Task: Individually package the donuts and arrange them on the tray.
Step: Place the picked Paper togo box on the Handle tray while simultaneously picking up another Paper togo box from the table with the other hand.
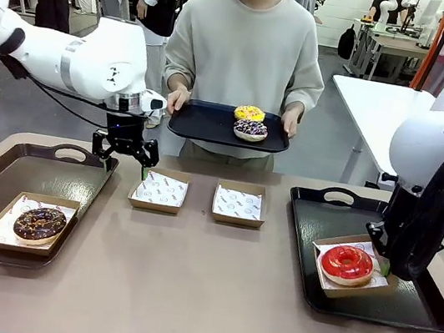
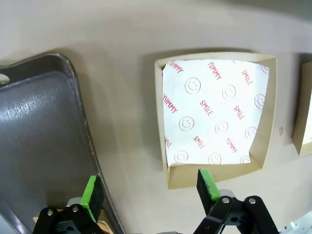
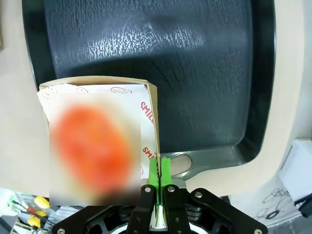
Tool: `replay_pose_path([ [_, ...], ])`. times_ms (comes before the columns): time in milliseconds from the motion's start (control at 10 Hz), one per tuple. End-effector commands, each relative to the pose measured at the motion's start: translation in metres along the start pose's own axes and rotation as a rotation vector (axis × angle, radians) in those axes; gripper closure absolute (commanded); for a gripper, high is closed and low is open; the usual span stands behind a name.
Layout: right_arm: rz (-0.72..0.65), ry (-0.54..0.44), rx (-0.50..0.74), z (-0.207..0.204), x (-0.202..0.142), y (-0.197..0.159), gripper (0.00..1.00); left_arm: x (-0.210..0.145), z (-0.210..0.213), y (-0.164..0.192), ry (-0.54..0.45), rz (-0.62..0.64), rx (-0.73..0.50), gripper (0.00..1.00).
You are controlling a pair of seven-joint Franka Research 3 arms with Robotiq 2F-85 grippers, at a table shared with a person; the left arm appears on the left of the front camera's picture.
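Red donut [image 3: 92, 146] is only an out-of-focus smear in the right wrist view. The front view shows it sharp, sitting in a paper-lined box [image 3: 92, 81] held up over the right tray [image 1: 419, 312]. Arm bulk hides most of the right gripper [image 3: 158, 168]. Its fingers are pressed together, pinching that box's side wall, with the donut just beside them, untouched.

Left gripper [image 2: 151, 187] fingers spread wide, holding nothing, above bare table [image 2: 126, 97] between the left tray [image 2: 44, 122] and an empty box [image 2: 214, 117]. Chocolate donut [image 1: 40, 224] is boxed on the left tray, well apart from them.

Yellow donut [image 1: 249, 112] and purple donut [image 1: 251, 127] lie on a held tray [image 1: 203, 125] in the person's hands.
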State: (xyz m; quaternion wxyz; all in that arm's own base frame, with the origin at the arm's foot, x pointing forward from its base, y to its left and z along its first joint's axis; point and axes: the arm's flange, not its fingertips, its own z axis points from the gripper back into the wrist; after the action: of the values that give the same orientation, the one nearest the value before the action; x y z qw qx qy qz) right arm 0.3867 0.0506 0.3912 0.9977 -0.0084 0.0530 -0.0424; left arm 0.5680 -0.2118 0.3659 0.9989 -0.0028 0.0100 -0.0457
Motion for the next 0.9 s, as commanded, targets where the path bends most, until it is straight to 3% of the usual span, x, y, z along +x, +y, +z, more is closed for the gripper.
replay_pose_path([
  [0, -0.003, -0.03, -0.014, -0.008, -0.004, -0.002, 0.98, 0.02, -0.005, -0.011, 0.025, 0.037, 0.058, 0.0],
  [800, -0.014, -0.03, 0.028, -0.024, 0.013, -0.002, 0.98, 0.037, -0.029, -0.017, 0.078, 0.072, 0.074, 0.0],
])
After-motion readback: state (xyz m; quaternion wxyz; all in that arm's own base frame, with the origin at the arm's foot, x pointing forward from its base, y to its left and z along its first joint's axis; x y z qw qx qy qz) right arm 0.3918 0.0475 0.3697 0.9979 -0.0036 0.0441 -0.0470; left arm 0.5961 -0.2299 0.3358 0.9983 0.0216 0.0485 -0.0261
